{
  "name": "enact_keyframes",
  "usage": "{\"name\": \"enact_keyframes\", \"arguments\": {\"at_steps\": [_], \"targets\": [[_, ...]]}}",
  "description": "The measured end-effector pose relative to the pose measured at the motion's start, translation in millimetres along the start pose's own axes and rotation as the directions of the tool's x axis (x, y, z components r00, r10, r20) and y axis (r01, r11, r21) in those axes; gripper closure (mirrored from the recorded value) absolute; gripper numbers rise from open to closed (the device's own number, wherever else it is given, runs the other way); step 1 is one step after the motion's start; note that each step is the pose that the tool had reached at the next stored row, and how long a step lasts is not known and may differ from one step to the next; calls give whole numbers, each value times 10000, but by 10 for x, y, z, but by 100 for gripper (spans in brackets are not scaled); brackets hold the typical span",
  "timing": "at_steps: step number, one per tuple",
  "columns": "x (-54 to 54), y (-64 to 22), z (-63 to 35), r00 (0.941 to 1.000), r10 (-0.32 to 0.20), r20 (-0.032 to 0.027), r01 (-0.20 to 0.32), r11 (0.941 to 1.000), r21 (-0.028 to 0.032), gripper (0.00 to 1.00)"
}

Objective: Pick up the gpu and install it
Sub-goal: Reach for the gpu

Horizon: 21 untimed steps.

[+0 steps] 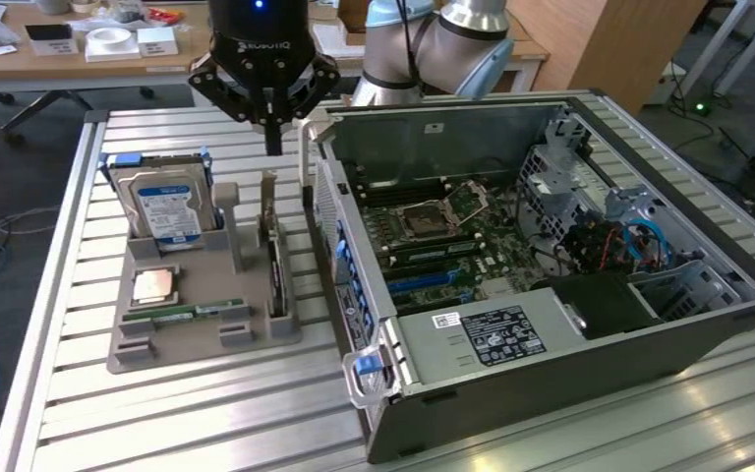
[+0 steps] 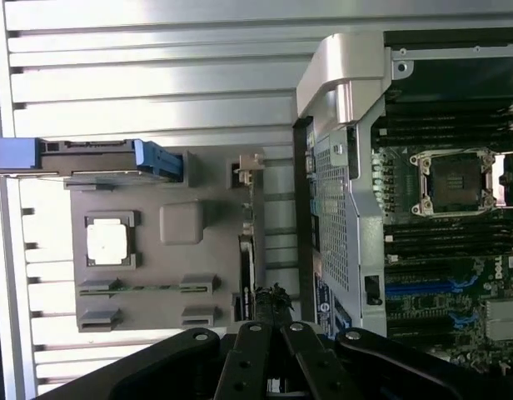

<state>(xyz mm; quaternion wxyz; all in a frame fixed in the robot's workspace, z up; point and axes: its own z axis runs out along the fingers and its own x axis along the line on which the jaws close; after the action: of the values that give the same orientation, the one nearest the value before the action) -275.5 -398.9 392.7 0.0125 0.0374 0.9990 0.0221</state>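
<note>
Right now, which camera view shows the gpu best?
The exterior view: the gpu stands on edge in the grey holder beside the open computer case, with part of its side face visible. The wrist view looks down on it, giving its thin top edge.

Gripper (image 1: pixel 272 146), fingers pressed together, hangs just above the gpu (image 1: pixel 275 264) standing on edge in the grey holder (image 1: pixel 174 341), beside the open computer case (image 1: pixel 417 133).

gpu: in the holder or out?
In. The gpu stands on edge in the grey holder's slot, outside the computer case; the shut gripper hangs above it.
</note>
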Motion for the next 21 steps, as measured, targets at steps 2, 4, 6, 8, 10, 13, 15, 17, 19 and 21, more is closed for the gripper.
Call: {"name": "enact_keyframes", "arguments": {"at_steps": [2, 4, 6, 8, 10, 13, 15, 17, 19, 21], "targets": [[34, -2, 0, 10000, 0, 0, 0, 10000, 0, 90], [68, -5, -1, 10000, 1, 0, -1, 10000, 0, 90], [96, -7, -1, 10000, -1, 1, 1, 10000, -1, 90], [100, -8, -1, 10000, -2, 1, 2, 10000, -1, 90], [101, -8, -2, 10000, -2, 0, 2, 10000, 0, 90], [102, -8, -2, 10000, 0, -1, 0, 10000, 0, 90], [103, -13, -2, 10000, 0, 0, 0, 10000, 0, 90], [101, -24, -3, 10000, 0, 0, 0, 10000, 1, 90], [100, -42, -4, 10000, 0, 0, 0, 10000, 2, 90], [98, -66, -5, 10000, -1, 0, 1, 10000, 3, 90]]}}
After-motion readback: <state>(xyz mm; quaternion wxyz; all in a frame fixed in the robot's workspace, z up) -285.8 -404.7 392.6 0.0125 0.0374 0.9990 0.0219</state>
